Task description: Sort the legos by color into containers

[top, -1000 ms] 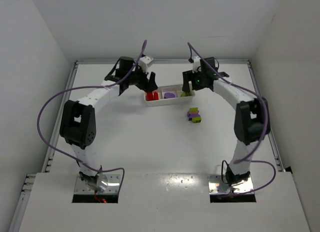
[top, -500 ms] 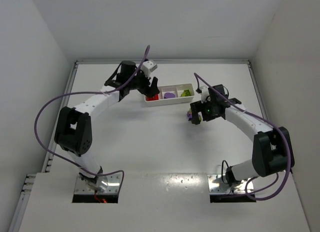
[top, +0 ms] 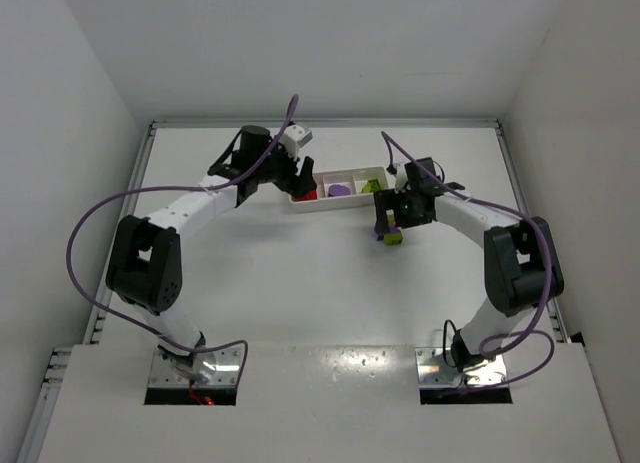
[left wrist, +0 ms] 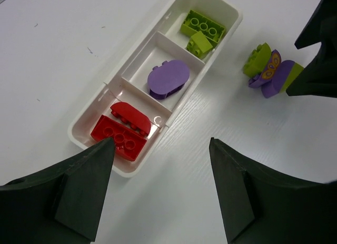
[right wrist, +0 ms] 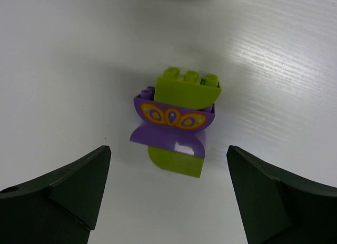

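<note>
One purple-and-green clump (right wrist: 176,123) sits mid-frame on the surface (right wrist: 63,54) beneath the right pincer (right wrist: 168,152), wide open and empty; an off-centre squeeze could split or topple it short of the tray (left wrist: 147,57).

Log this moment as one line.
left claw open at red end of tray | right claw open above purple-green clump | clump on table

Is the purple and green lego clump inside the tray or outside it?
Outside. The clump lies on the table beside the tray's green end, touching neither the tray nor the right gripper's open jaws.
</note>
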You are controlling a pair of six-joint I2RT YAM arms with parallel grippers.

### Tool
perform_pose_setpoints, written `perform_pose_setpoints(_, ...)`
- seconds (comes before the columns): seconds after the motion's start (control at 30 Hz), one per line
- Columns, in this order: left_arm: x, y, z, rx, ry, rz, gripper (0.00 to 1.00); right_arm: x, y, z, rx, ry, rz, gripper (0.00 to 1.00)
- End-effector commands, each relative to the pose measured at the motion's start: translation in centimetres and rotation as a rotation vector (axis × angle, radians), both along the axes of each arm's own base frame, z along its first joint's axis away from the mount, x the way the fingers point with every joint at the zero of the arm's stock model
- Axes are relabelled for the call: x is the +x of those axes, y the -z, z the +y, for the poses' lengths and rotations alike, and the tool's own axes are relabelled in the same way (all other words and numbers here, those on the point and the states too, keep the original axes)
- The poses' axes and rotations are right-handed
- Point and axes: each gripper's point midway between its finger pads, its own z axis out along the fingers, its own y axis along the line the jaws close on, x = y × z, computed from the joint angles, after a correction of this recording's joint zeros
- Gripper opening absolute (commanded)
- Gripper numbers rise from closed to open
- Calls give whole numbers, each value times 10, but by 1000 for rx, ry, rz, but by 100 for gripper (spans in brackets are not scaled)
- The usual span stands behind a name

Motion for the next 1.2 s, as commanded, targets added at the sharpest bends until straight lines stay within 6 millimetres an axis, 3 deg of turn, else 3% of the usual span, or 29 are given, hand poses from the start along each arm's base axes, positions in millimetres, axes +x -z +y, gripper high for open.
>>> perform_pose_setpoints(0.0, 4, -30, 5, -33, -13, -84, 78, 26, -9, 3, 14, 37, -53, 92)
perform_pose_setpoints(0.5, 17, -20, 18, -39, -40, -58, 78, 39, 25, 2, -12, 80, 5, 92)
perform_pose_setpoints(0.67, 20, -21, 21, -41, -49, -67, 78, 45, 31, 5, -26, 88, 14, 85)
perform_pose_setpoints(0.73, 21, -17, 21, -38, -49, -58, 78, 44, 35, 4, -29, 88, 22, 79)
perform_pose_setpoints(0.93, 18, -9, 22, -32, -50, -41, 78, 32, 32, 4, -21, 63, 18, 27)
perform_pose_setpoints(1.07, 11, -5, 21, -43, -36, -21, 78, 14, 25, 2, -18, 15, 14, 9)
perform_pose_setpoints(1.17, -2, 1, 18, -57, 1, 3, 78, 4, 17, 2, -13, -36, -4, 4)
